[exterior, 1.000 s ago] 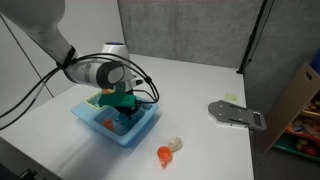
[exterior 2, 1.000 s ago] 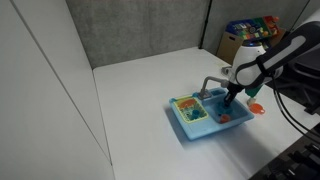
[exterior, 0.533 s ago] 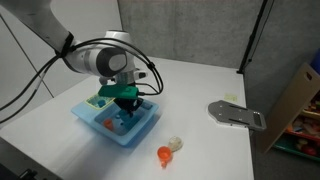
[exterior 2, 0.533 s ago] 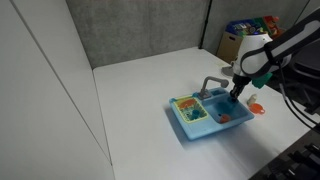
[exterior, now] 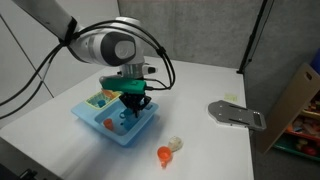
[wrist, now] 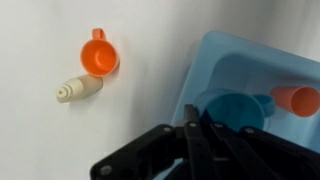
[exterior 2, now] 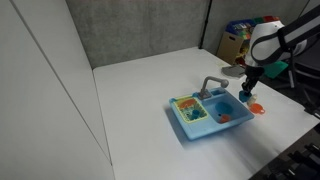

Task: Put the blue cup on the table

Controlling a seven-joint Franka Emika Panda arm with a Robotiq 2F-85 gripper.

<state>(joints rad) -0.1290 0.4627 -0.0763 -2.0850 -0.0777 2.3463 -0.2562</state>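
Observation:
The blue cup (wrist: 228,108) fills the lower right of the wrist view, its handle pointing right, over the light-blue toy sink (wrist: 215,50). My gripper (wrist: 190,118) is shut, with its fingers pinching the cup's rim. In the first exterior view the gripper (exterior: 133,104) (exterior 2: 247,90) hangs a little above the sink (exterior: 105,132) (exterior 2: 190,128), in the second beside it, and the cup is a small blue shape at its tips. The white table (exterior: 200,90) lies all around.
An orange cup (wrist: 98,55) (exterior: 163,155) and a small beige piece (wrist: 78,90) lie on the table beside the sink. An orange item (wrist: 295,100) stays in the basin. A grey flat device (exterior: 237,114) sits further off. A box of goods stands beyond the table edge.
My gripper has risen out of the sink basin with the blue cup in it and moved a little toward the sink's edge.

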